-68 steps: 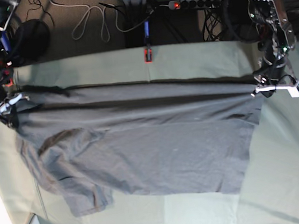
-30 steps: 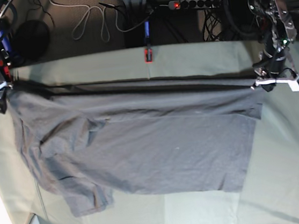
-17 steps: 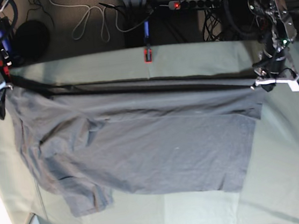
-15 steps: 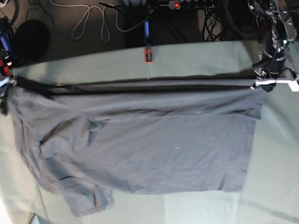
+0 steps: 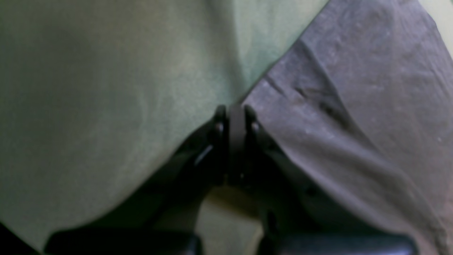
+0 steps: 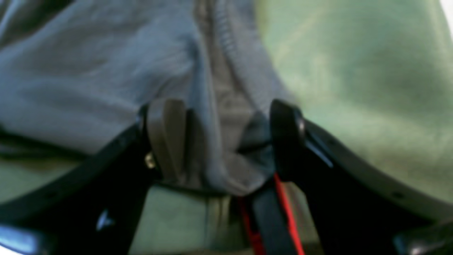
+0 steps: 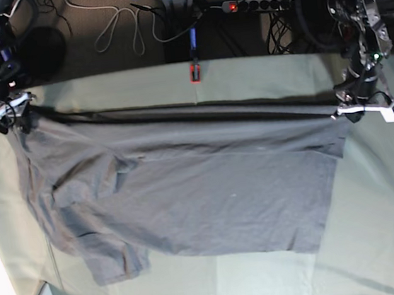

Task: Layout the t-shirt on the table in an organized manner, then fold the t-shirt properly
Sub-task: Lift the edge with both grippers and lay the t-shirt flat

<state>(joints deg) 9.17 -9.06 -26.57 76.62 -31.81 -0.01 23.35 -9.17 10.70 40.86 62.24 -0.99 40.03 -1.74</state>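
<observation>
T-shirt [image 7: 188, 191] fabric lay spread across the table [image 7: 260, 76], its far edge drawn into a taut ridge between the two arms while the near hem and one sleeve stayed bunched and crooked. The left gripper [image 5: 231, 117] was clamped tight on a corner of the cloth, whereas the right gripper [image 6: 226, 138] stood with its jaws wide apart, the ribbed edge merely lying loose between them. Judging from that, any pull by the left arm risked dragging the unheld side across the table, skewing the layout and deepening the wrinkles.
</observation>
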